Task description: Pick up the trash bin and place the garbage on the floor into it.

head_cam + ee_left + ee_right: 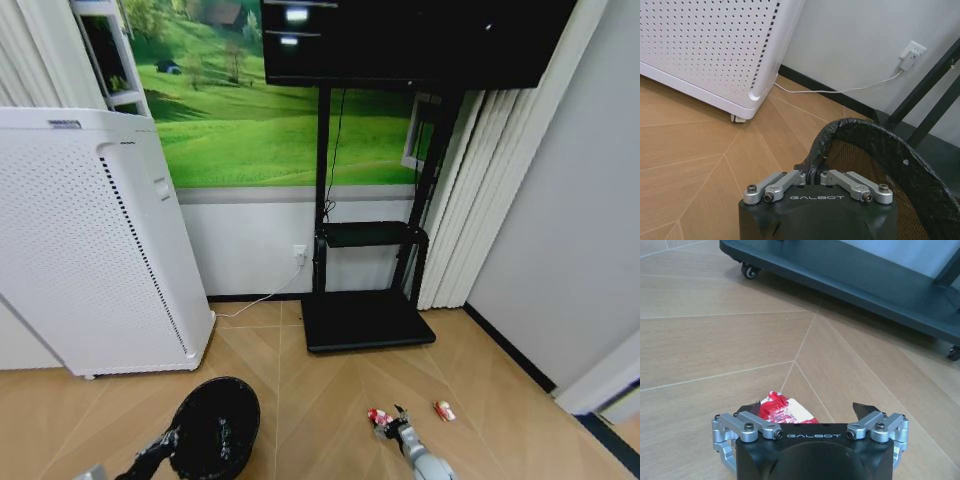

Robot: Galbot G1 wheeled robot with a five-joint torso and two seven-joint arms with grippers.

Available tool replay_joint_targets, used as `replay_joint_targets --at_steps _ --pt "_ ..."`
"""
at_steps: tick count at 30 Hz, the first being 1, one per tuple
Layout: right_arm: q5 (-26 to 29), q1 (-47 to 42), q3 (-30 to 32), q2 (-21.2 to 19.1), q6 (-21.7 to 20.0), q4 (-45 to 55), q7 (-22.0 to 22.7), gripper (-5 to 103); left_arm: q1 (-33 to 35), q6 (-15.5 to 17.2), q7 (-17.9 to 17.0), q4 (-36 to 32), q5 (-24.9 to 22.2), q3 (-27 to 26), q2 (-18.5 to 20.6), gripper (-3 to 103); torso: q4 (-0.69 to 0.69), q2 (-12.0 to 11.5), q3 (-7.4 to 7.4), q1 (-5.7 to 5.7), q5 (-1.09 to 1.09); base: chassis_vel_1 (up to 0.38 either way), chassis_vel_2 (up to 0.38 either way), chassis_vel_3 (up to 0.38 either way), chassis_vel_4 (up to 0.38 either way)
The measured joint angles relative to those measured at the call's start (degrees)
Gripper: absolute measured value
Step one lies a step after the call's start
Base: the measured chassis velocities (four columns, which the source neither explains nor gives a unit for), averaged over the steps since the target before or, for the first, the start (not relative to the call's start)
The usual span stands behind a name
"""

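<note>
Hovering low over the floor (320,380), right tool (807,412) w/ jaws spread wide, nothing held; red-and-white wrapper (782,409) sits directly under it, between the two fingertips and a bit toward the one nearer the bin side (so not quite centred). Judging from the right wrist view: wrapper's long axis runs roughly across the gap, crumpled, lying flat on the wood. Straight descent then closing looks like the whole move; small sideways correction prob. wise.

Second wrapper (444,410) lying just beyond and outboard of the right tool, apart from the first. Bottle: can't spot it.

Left tool (813,176) clenched on the rim of the trash bin (875,165), fingers pinching the black mesh edge and liner. Bin held inboard of the right tool, well apart from it, mouth tilted up toward the head camera. Right arm clearly the nearer one to both wrappers. White perforated appliance (90,240) standing beyond the left tool, TV stand (366,318) ahead of the right.
</note>
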Motion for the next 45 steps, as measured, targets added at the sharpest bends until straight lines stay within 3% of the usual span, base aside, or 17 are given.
replay_joint_targets --at_steps 11,16,17,23,25,26,30,45 --pt "-2.3 1.5 0.0 -0.1 1.0 -4.4 -2.2 101 -0.4 -0.2 0.1 0.2 -0.1 -0.5 0.5 7 -0.01 0.0 0.01 0.00 -0.01 0.000 0.000 0.000 0.000" --pt "-2.7 1.3 0.0 0.3 1.0 -4.1 -2.0 81 -0.7 -0.2 -0.2 0.3 0.0 0.1 0.3 7 -0.01 0.0 0.00 0.00 -0.01 0.000 0.000 0.000 0.000" --pt "-2.7 1.3 0.0 0.3 1.0 -4.1 -2.0 81 -0.7 -0.2 -0.2 0.3 0.0 0.1 0.3 7 -0.01 0.0 0.00 0.00 -0.01 0.000 0.000 0.000 0.000" --pt "-2.8 2.1 -0.2 0.8 1.0 -5.0 -1.6 53 -0.5 -0.2 -0.2 0.3 0.0 -0.1 0.3 7 0.00 0.0 0.00 0.00 -0.01 0.000 0.000 0.000 0.000" --pt "-2.8 2.2 -0.2 0.9 1.0 -5.1 -1.6 53 -0.5 -0.3 -0.2 0.3 0.0 -0.2 0.3 7 0.00 0.0 0.00 0.00 -0.01 0.000 0.000 0.000 0.000" --pt "-2.8 2.3 -0.3 1.0 1.1 -5.6 -1.6 44 -0.4 -0.3 -0.2 0.4 0.0 -0.3 0.3 7 0.00 0.0 0.00 0.00 -0.02 0.000 0.000 0.000 0.000" --pt "-2.7 2.2 -0.1 1.1 1.2 -5.9 -1.5 34 -0.5 -0.3 -0.2 0.4 -0.1 -0.3 0.4 7 0.01 0.0 0.00 0.00 -0.02 0.000 0.000 0.000 0.000" --pt "-0.9 0.4 0.5 0.5 0.2 -3.4 -0.9 34 -1.0 -0.2 -0.4 0.3 -0.2 0.1 0.8 7 0.00 0.0 0.01 0.00 0.02 0.000 0.000 0.000 0.000"
